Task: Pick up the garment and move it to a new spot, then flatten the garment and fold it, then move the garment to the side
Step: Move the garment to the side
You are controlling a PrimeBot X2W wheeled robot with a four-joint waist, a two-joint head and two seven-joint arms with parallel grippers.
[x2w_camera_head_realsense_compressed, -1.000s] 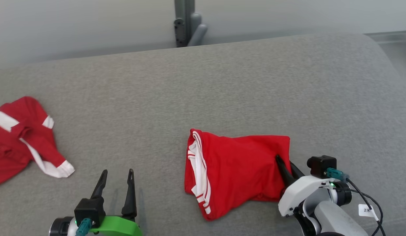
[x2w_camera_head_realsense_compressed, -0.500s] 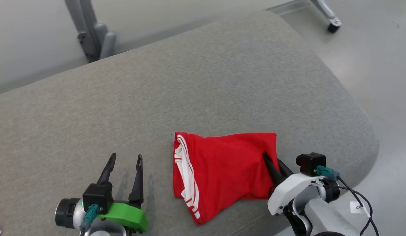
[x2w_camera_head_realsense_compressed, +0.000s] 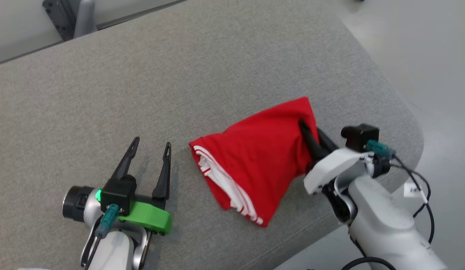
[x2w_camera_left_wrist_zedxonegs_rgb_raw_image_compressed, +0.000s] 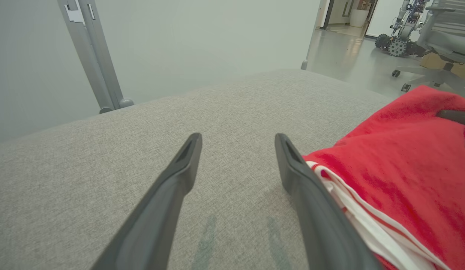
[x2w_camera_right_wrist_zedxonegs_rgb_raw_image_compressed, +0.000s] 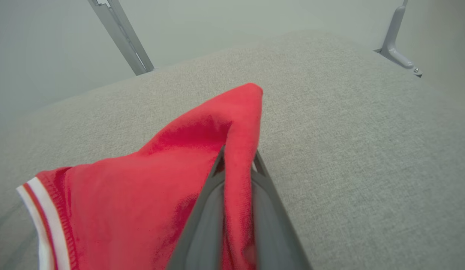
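While my right gripper (x2w_camera_head_realsense_compressed: 309,127) is pinched almost closed on one corner of the red garment (x2w_camera_head_realsense_compressed: 262,157), that corner stands up off the grey upholstered surface (x2w_camera_head_realsense_compressed: 217,75) in a soft peak. From my right wrist, the gripper (x2w_camera_right_wrist_zedxonegs_rgb_raw_image_compressed: 239,152) shows the red garment (x2w_camera_right_wrist_zedxonegs_rgb_raw_image_compressed: 142,187) running between its two dark fingers and rising beyond their tips, with the grey surface (x2w_camera_right_wrist_zedxonegs_rgb_raw_image_compressed: 348,131) below. The rest of the garment lies folded on the surface, close to its rounded right-hand corner and its near edge. The white-striped hem points toward that near edge.

My left gripper (x2w_camera_head_realsense_compressed: 152,141) sits low over the surface, nearer its middle, with its fingers spread wide and nothing between them. From my left wrist, the gripper (x2w_camera_left_wrist_zedxonegs_rgb_raw_image_compressed: 238,137) frames bare grey surface (x2w_camera_left_wrist_zedxonegs_rgb_raw_image_compressed: 217,105), and the garment (x2w_camera_left_wrist_zedxonegs_rgb_raw_image_compressed: 397,168) has its striped edge just beside one finger. I cannot tell whether they touch. A grey metal post (x2w_camera_left_wrist_zedxonegs_rgb_raw_image_compressed: 93,56) rises beyond the surface's far edge.
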